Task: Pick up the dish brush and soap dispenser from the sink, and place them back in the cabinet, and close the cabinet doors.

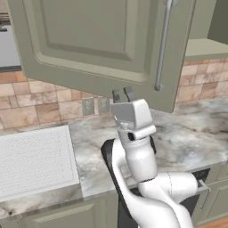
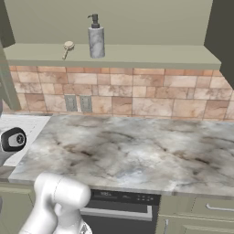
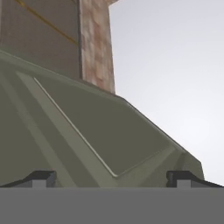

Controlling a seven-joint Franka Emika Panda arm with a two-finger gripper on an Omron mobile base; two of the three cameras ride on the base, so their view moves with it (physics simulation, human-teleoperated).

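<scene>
The soap dispenser [image 2: 96, 39] stands upright on the bottom shelf of the open cabinet [image 2: 137, 55]. The dish brush [image 2: 67, 48] lies just to its left on the same shelf. In the left base view, one of the cabinet doors [image 1: 89, 40] hangs swung out over the counter, its silver bar handle [image 1: 162, 49] near its right side. My gripper [image 1: 123, 94] points upward just under this door's lower edge, open with nothing between its fingers. The hand view looks closely at the door's recessed panel [image 3: 100, 135], with my gripper [image 3: 111, 179] at the bottom. The sink's ribbed drainboard [image 1: 31, 160] lies at the left.
A marble counter [image 2: 137, 151] runs under the cabinet, backed by a tan tile wall with two outlets [image 2: 77, 103]. A dishwasher front [image 2: 119, 201] and green base cabinets [image 2: 201, 215] sit below. The other open door's edge [image 2: 225, 36] stands at the right.
</scene>
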